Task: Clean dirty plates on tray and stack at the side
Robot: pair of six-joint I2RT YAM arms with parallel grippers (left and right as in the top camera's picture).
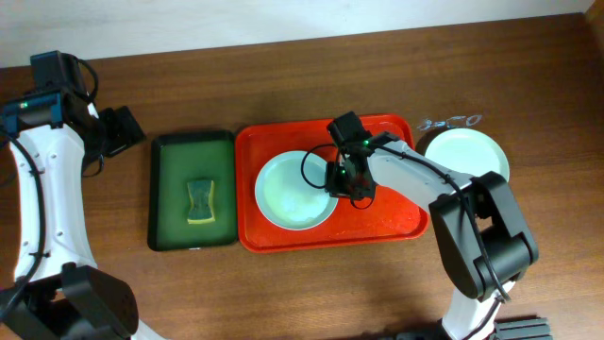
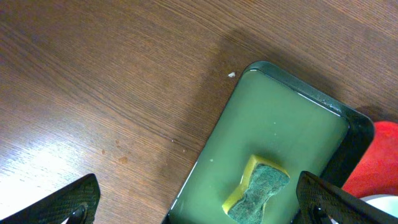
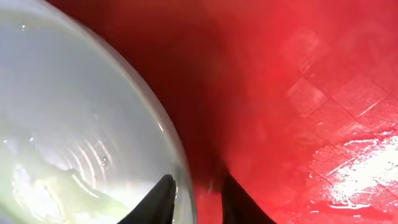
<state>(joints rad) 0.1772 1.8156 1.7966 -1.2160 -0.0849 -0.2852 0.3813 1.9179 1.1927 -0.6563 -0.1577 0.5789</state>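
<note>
Right gripper (image 1: 342,184) jaws slightly apart, astride the right rim of a mint plate (image 1: 288,194) on the red tray (image 1: 396,225), frame centre. Second plate (image 1: 467,151) sits right of the tray. Left gripper (image 1: 123,130) spread wide, upper left.

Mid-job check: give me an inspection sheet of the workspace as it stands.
Surface: wooden table; one pale crumb by the green tray.
Job's things: one pale plate in the red tray, with a yellowish smear; second plate on the table beside the tray's right end.
Clutter: dark green tray holding a sponge; small bluish thing, too small to identify.
Grippers: left gripper open and empty; right gripper slightly open, jaws astride the rim of the plate in the tray.
Cables: black cable looping over that plate.
Surroundings: pale strip beyond the table's far edge.
</note>
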